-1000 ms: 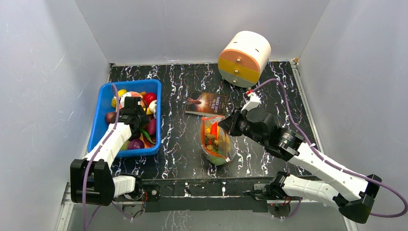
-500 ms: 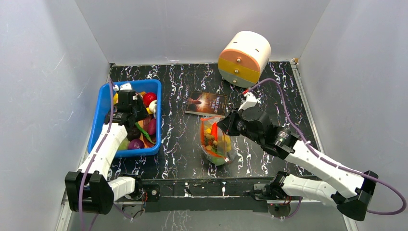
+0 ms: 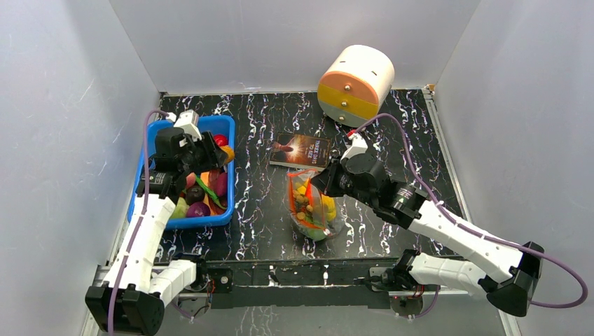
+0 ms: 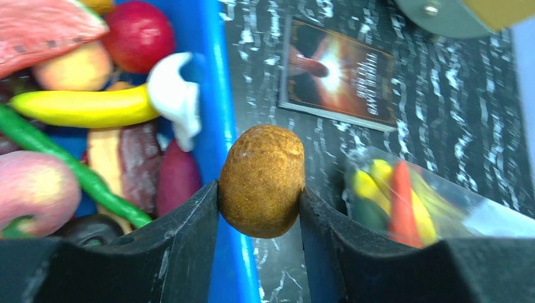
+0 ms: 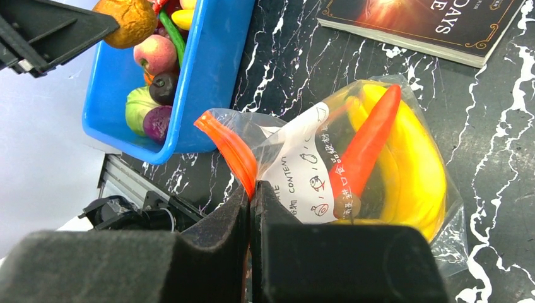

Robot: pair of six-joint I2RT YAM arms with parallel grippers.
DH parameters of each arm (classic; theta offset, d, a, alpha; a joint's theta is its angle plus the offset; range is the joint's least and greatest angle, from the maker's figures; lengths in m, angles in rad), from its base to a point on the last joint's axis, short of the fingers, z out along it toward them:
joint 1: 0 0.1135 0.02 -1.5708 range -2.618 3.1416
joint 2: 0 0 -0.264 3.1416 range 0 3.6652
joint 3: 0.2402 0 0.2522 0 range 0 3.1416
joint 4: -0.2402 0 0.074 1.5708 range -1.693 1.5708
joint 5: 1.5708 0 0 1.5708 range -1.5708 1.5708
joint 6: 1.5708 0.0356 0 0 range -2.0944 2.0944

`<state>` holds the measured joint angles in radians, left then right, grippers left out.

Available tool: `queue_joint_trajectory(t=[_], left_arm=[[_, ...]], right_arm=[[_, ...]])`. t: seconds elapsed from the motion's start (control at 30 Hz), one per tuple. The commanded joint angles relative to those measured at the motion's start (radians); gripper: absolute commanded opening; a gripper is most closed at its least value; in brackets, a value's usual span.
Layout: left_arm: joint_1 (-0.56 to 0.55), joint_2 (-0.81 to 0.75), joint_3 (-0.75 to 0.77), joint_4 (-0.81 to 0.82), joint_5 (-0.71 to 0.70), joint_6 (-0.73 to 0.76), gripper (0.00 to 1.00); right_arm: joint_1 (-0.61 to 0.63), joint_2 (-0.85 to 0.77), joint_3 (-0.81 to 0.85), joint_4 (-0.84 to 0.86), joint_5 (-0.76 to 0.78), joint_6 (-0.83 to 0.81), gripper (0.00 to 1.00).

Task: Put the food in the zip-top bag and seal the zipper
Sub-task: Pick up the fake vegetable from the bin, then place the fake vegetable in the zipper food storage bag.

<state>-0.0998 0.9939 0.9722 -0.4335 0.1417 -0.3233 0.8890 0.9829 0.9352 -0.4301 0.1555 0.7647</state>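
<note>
My left gripper (image 4: 260, 196) is shut on a brown toy potato (image 4: 262, 180), held above the right rim of the blue bin (image 3: 155, 203); it also shows in the right wrist view (image 5: 134, 22). The clear zip-top bag (image 3: 312, 203) lies on the table centre, holding a yellow banana (image 5: 416, 170), a red-orange chilli (image 5: 369, 142) and green pieces. My right gripper (image 5: 250, 199) is shut on the bag's red-orange zipper strip (image 5: 230, 148) and holds that edge up. More toy food fills the bin (image 4: 82, 107).
A dark book (image 3: 300, 150) lies behind the bag. A round cream, orange and yellow drawer unit (image 3: 355, 84) stands at the back right. White walls enclose the black marbled table (image 3: 266, 203) on three sides.
My left gripper has risen out of the bin with the brown potato and turned right toward the bag. My right gripper shifted slightly left, still holding the zipper edge.
</note>
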Motion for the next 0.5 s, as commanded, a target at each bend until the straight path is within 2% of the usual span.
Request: queue_joint_trajectory(t=[0.0,0.27,0.47], left_arm=[[0.003,-0.036,0.03,0.016,0.254,-0.011,0.19],[-0.017,-0.131,-0.035,0.164,0.477,-0.135,0.16],[-0.079,-0.184,-0.086,0.26,0.502,-0.216,0.15]], right_arm=[[0.001,0.005,0.037,0.082,-0.003,0.016,0.0],[0.0,0.012,0.046,0.099,0.018,0.037,0.0],[0.001,0.027,0.077,0.097,0.032,0.029,0.0]])
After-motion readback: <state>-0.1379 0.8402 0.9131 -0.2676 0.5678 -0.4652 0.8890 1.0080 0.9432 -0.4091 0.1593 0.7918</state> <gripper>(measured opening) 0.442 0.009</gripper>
